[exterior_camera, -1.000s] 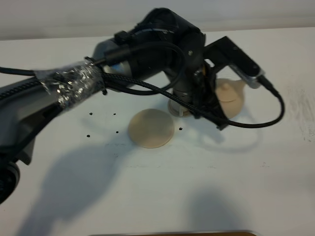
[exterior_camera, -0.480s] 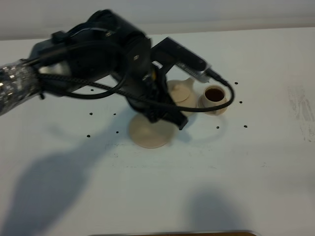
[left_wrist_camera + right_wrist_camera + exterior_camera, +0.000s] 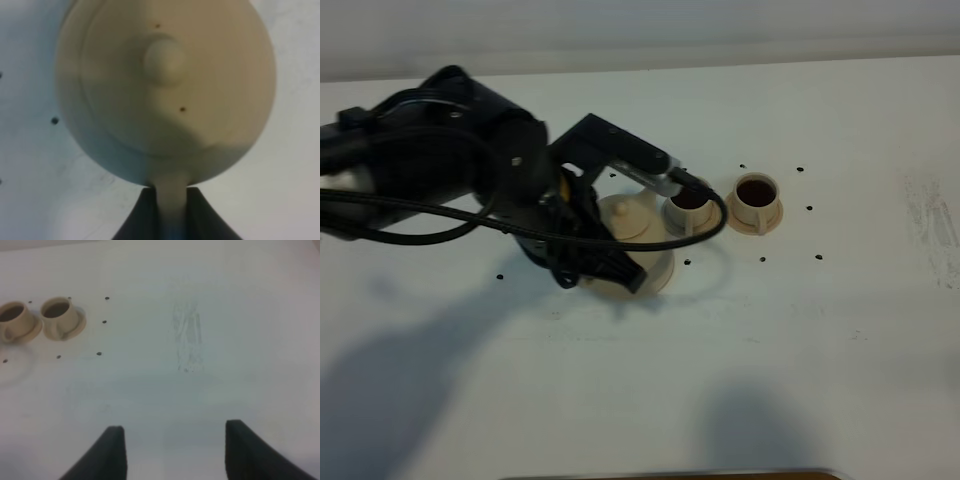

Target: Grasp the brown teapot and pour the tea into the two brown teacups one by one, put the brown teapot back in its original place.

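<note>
Both teacups, the nearer teacup (image 3: 688, 207) and the farther teacup (image 3: 756, 199), show dark tea; pouring looks done. Step in hand, as judged: set the teapot (image 3: 625, 222) back on its large saucer (image 3: 655, 275).

Left gripper (image 3: 172, 212): jaws closed tight on the teapot's loop handle (image 3: 172, 200), seen edge-on between the two dark fingers (image 3: 142, 217). Right gripper (image 3: 172, 450): jaws spread wide, holding nothing, over bare surface (image 3: 770, 350) well away from the saucer.

Teapot sits over the large saucer, lid knob (image 3: 164, 59) up, body roughly level. Cannot tell whether its base touches the saucer yet or hangs just above. Nearer teacup is just beside the saucer on the spout side; farther teacup beyond it.

Notes for doing this well:
- Centre the pot over the saucer before lowering; its rim shows only on the side toward the camera.
- Keep the spout clear of the nearer teacup.
- Lower straight and level.
- Release only once the base is seated, then back off along the handle line so the pot is not dragged.
</note>
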`<control>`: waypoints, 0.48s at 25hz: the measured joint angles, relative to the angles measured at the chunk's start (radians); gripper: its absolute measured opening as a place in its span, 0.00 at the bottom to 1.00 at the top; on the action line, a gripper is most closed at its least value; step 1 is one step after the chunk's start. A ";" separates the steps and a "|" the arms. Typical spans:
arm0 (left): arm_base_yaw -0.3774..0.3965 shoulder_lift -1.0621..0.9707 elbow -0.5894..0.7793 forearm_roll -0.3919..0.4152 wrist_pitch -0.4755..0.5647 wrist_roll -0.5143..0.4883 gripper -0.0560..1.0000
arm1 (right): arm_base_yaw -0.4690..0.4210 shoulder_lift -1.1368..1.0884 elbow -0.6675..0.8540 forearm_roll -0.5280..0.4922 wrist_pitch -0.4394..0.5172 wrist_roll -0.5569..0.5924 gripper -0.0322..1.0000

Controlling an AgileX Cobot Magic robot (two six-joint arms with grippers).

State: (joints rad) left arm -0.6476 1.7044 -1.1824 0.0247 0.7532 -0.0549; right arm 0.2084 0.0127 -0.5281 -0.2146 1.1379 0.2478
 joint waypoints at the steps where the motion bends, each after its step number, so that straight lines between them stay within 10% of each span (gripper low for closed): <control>1: 0.008 -0.007 0.012 -0.001 -0.006 -0.006 0.21 | 0.000 0.000 0.000 0.000 0.000 0.000 0.45; 12: 0.041 0.001 0.051 -0.004 -0.073 -0.071 0.21 | 0.000 0.000 0.000 0.000 0.000 0.000 0.45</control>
State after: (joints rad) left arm -0.6062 1.7051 -1.1317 0.0207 0.6797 -0.1260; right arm 0.2084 0.0127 -0.5281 -0.2146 1.1379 0.2478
